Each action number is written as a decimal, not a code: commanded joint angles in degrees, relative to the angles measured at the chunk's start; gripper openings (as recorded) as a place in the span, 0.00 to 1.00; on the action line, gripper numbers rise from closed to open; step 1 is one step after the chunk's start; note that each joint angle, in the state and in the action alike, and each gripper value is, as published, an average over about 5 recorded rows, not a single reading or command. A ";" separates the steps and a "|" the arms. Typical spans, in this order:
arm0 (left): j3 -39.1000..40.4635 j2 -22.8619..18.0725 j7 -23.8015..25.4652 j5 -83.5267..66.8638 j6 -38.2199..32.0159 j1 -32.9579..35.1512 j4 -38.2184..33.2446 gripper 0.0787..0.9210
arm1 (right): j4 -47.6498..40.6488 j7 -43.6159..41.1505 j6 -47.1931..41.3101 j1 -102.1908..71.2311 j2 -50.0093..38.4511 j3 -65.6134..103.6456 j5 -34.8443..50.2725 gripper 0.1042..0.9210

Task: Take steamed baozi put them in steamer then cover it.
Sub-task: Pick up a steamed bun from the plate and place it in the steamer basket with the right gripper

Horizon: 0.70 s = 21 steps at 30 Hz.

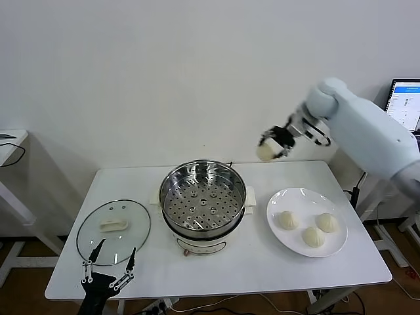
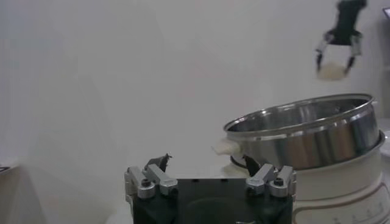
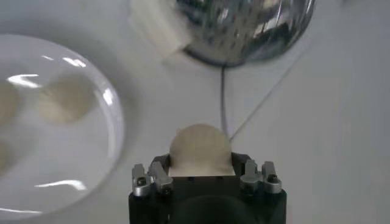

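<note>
Glass cover (image 1: pixel 113 231), item one: flat on the bench (image 1: pixel 216 275) at my far left, cream handle up, clear of the steamer. My left gripper (image 1: pixel 108 262) hangs just over its near edge, fingers spread wide and holding nothing; I list this arm as waiting.

Steel steamer (image 1: pixel 202 197), item two: mid-bench on its cream base, perforated tray bare, no bun in it yet. The left wrist view shows its rim (image 2: pixel 304 119) side-on, with the other arm's load high beyond it.

White plate (image 1: pixel 306 221), item three: to the right of the steamer, near but apart, carrying three baozi (image 1: pixel 313 236).

Fourth baozi (image 1: pixel 266 152), item four: off the plate, pinched between the fingers of my right gripper (image 1: pixel 272 146), held high above the bench's back right part. In the right wrist view the bun (image 3: pixel 200 150) fills the closed-in fingers (image 3: pixel 152 178), the steamer's edge (image 3: pixel 244 30) lying ahead and the plate (image 3: pixel 116 122) off to one side.

Governing relation, as I judge it: the pot's open mouth lies below the held bun, to the left and nearer me, so the right arm must carry leftward, then lower. A round bun has no long axis to mind. Right arm is the nearer for all buns.
</note>
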 commanded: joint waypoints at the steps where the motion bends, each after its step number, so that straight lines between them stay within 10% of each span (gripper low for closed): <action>1: 0.06 -0.18 -0.21 0.07 -0.11 -0.10 -0.07 0.88 | 6.07 -1.39 6.24 6.45 10.10 -9.53 0.38 0.70; 21: 0.18 -0.67 -0.57 0.18 -0.91 -0.04 0.15 0.88 | -3.64 1.54 3.82 -3.15 19.70 -11.77 -10.69 0.70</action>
